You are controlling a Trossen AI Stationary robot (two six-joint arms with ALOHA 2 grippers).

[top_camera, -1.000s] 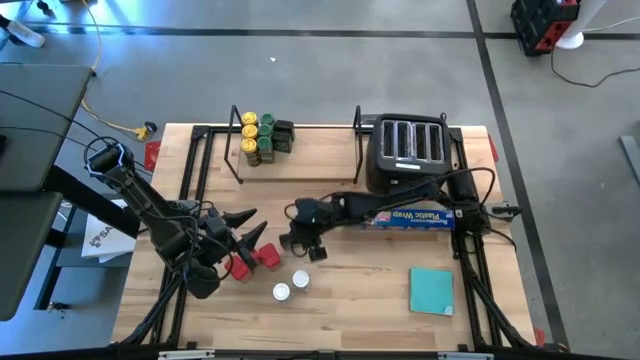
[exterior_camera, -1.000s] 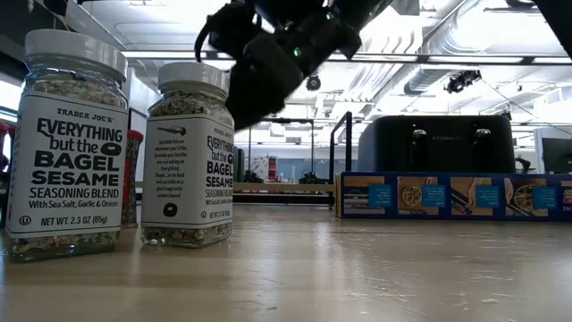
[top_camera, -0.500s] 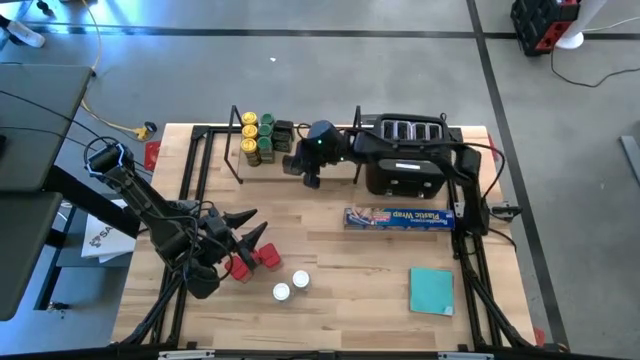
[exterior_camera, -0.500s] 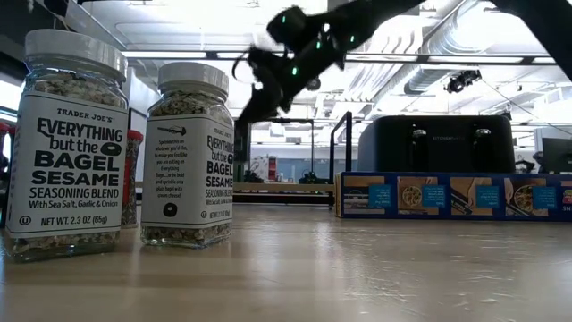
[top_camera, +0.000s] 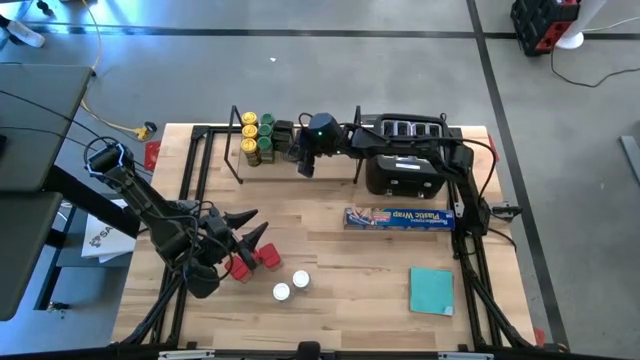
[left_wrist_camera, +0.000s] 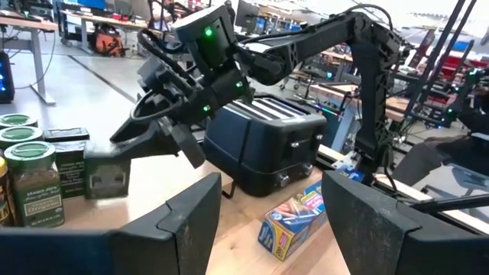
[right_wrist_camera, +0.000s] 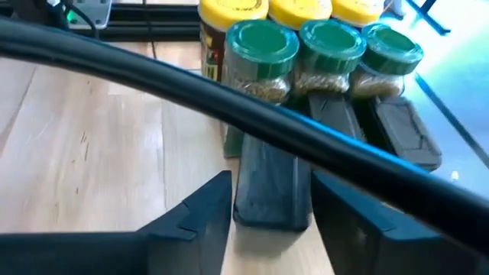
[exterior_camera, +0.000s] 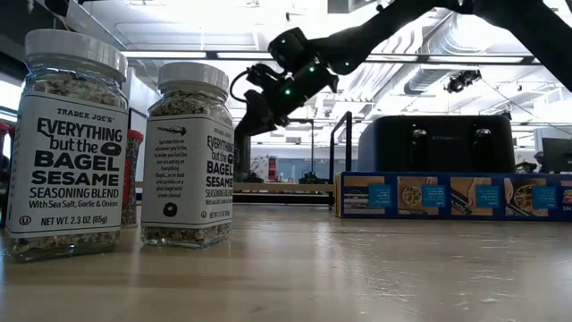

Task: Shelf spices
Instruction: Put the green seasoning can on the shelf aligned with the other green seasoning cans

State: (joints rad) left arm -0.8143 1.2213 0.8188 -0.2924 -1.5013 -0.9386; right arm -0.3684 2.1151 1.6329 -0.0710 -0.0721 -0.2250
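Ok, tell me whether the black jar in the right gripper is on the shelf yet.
On the shelf, it seems: the black jar stands upright beside the green-lidded jars, between the right gripper fingers. Whether it is released, cannot tell.

Shelf (top_camera: 330, 172) floor lies bare right of the jars (top_camera: 258, 137); toaster (top_camera: 408, 155) blocks its right end, and a rack rod (right_wrist_camera: 229, 99) crosses above.

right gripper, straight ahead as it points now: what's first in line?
Likely the green-lid jars on the shelf. The right gripper is opening around a small black container, with the jars directly beyond it; the gap is hard to judge.
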